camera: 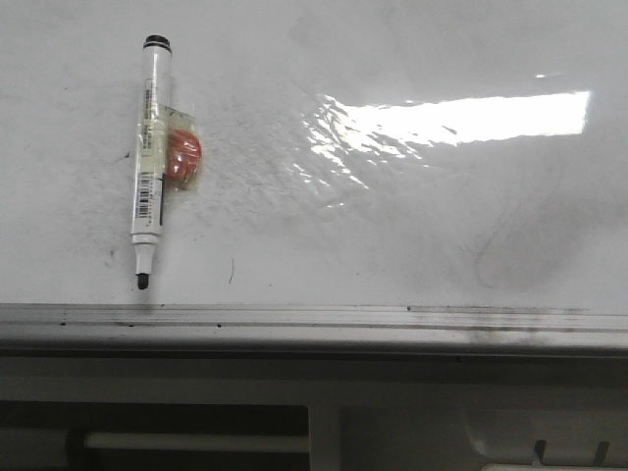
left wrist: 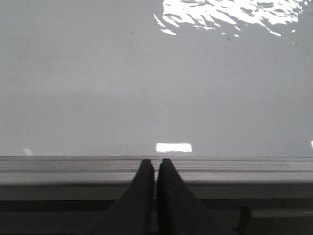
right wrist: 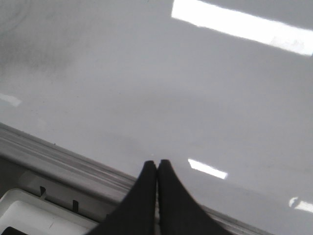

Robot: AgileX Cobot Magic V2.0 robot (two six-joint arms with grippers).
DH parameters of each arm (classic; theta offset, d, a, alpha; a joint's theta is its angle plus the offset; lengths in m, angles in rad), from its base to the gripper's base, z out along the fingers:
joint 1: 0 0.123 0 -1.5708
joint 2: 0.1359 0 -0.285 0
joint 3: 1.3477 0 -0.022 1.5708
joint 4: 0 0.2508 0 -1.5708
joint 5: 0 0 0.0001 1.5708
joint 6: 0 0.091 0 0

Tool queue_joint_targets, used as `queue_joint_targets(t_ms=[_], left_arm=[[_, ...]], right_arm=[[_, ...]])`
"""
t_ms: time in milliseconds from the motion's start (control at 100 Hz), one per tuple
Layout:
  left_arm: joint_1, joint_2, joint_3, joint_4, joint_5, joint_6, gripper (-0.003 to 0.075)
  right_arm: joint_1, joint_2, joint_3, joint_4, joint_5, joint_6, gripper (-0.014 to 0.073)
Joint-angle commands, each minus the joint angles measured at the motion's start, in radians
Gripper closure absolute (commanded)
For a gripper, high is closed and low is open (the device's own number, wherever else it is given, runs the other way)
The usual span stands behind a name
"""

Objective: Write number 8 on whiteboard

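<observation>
The whiteboard (camera: pixel 392 216) is glossy white with faint grey smears and a grey metal rail (camera: pixel 314 319) along its near edge. No number 8 shows on it. A white marker (camera: pixel 149 162) with a black tip and an orange piece taped to its side lies on the board at the left, tip toward the rail. Neither gripper shows in the front view. My left gripper (left wrist: pixel 156 162) is shut and empty over the rail (left wrist: pixel 73 169). My right gripper (right wrist: pixel 157 163) is shut and empty just over the board's edge (right wrist: pixel 58 156).
A bright light reflection (camera: pixel 461 120) lies across the board's right half. A short black stroke (camera: pixel 232 271) sits near the rail. Below the rail is a white frame with a tray (right wrist: pixel 29 215) at the right.
</observation>
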Motion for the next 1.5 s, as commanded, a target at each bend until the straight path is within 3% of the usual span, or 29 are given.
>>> queue_joint_targets(t_ms=[0,140,240,310,340,430,510,600,740,870,1000,1110,1210,1280,1400,1490], left_arm=[[-0.001,-0.029,0.039,-0.002,-0.051,-0.012,0.0741],[-0.001,-0.029,0.039,0.004,-0.051,-0.012,0.0741],[-0.001,-0.029,0.039,-0.019,-0.085,-0.012,0.0741],[-0.001,-0.029,0.039,-0.232,-0.150,-0.023,0.0741],[-0.001,-0.029,0.039,-0.399,-0.170,-0.026,0.0741],[-0.001,-0.029,0.039,-0.745,-0.214,-0.026,0.0741],[-0.001,-0.029,0.039,-0.909,-0.256,-0.026,0.0741],[-0.001,-0.029,0.037,-1.010,-0.268,-0.026,0.0741],[-0.003,-0.024,-0.012,-0.967,-0.190,0.042,0.0741],[-0.003,0.061,-0.128,-0.855,-0.013,0.162,0.0741],[-0.003,0.225,-0.267,-0.761,0.092,0.292,0.0737],[-0.003,0.388,-0.369,-0.769,0.165,0.450,0.0632],[-0.011,0.540,-0.446,-0.822,0.217,0.576,0.0402],[-0.043,0.616,-0.481,-0.887,0.219,0.620,0.0309],[-0.124,0.724,-0.499,-1.012,0.219,0.759,0.0340],[-0.196,0.801,-0.499,-1.084,0.195,0.807,0.0368]], right_arm=[[-0.008,-0.022,0.011,-0.014,-0.060,-0.002,0.0657],[-0.008,-0.022,0.011,-0.030,-0.171,-0.002,0.0657],[-0.008,-0.022,0.011,-0.022,-0.333,-0.002,0.0657],[-0.008,-0.022,0.011,0.030,-0.442,-0.002,0.0657],[-0.008,-0.022,0.011,0.067,-0.474,-0.002,0.0657],[-0.008,-0.022,0.008,0.243,-0.503,-0.002,0.0657],[-0.008,-0.022,-0.002,0.431,-0.475,-0.002,0.0657],[-0.008,-0.020,-0.013,0.503,-0.466,-0.002,0.0657],[-0.008,-0.001,-0.138,0.529,-0.267,-0.013,0.0655],[-0.008,0.116,-0.306,0.376,0.011,-0.017,0.0651],[-0.008,0.282,-0.449,0.234,0.201,-0.017,0.0633],[-0.008,0.395,-0.551,0.216,0.293,-0.017,0.0624],[-0.008,0.465,-0.611,0.234,0.301,-0.017,0.0516],[-0.002,0.491,-0.643,0.257,0.301,-0.017,0.0358],[0.019,0.503,-0.663,0.290,0.284,-0.017,0.0134],[0.037,0.503,-0.663,0.293,0.279,-0.017,0.0118]])
